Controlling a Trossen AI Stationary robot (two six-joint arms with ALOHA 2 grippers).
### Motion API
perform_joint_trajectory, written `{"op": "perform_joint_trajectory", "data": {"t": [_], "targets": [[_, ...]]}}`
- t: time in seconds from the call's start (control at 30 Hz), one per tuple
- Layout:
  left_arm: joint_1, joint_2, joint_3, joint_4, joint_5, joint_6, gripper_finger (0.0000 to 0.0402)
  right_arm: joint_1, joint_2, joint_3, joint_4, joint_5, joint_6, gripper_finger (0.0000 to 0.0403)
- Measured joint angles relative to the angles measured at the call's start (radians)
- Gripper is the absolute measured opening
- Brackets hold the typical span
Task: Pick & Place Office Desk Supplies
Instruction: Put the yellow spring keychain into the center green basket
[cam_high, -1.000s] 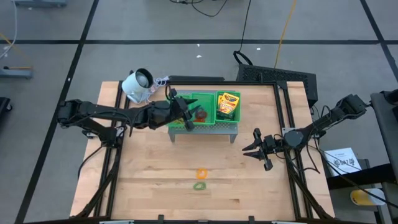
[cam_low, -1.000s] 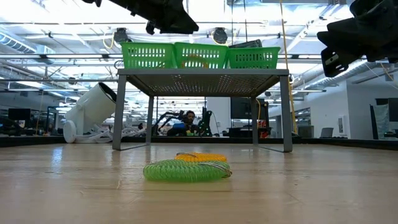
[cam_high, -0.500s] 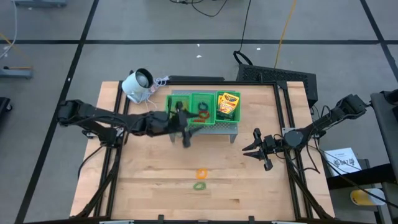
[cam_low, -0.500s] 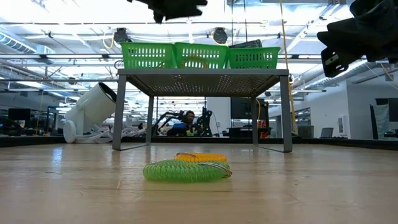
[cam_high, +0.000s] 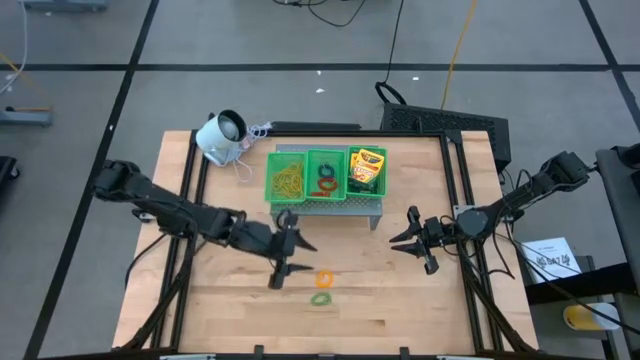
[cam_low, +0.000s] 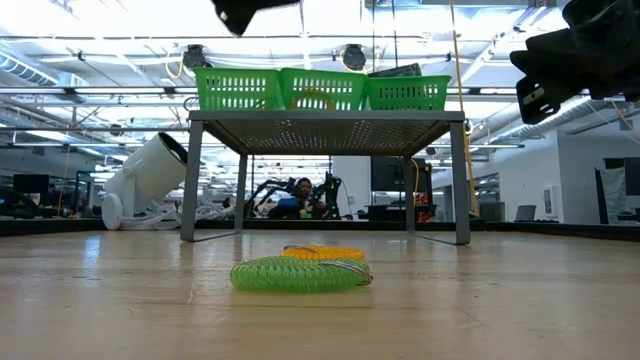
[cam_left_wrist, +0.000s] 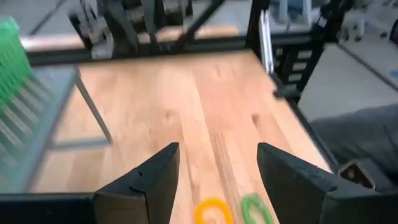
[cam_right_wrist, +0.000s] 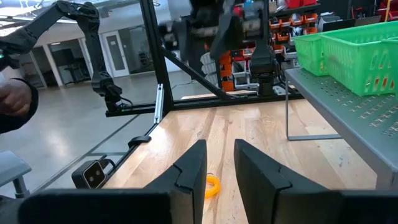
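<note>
No legible writing; left pincer (cam_high: 284, 252) wide, empty; right pincer (cam_high: 412, 241) narrow, empty

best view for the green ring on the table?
Low view: the green ring lies close and sharp in front of the orange ring. The high view shows it tiny; the left wrist view shows it cut off at the frame edge. In the right wrist view I cannot find it.

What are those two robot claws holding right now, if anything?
Nothing. The left gripper is open and empty above the orange ring; the right gripper holds nothing either.
</note>
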Motion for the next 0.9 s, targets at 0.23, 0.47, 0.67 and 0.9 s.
{"op": "perform_joint_trajectory", "data": {"t": [0.23,0.47,0.67,0.9], "targets": [[-0.058,0.133,-0.006,0.008,-0.020,-0.036,0.0225,0.000,0.000,0.000,0.008,0.000,0.000,0.0070],[-0.050,0.297,-0.006,0.031,-0.025,-0.180,0.0225,0.000,0.000,0.000,0.008,0.001,0.000,0.0070],[-0.036,0.417,-0.006,0.080,-0.022,-0.270,0.0225,0.000,0.000,0.000,0.007,0.002,0.000,0.0070],[-0.034,0.520,-0.006,0.187,-0.046,-0.299,0.0225,0.000,0.000,0.000,0.005,0.003,0.000,0.0070]]}}
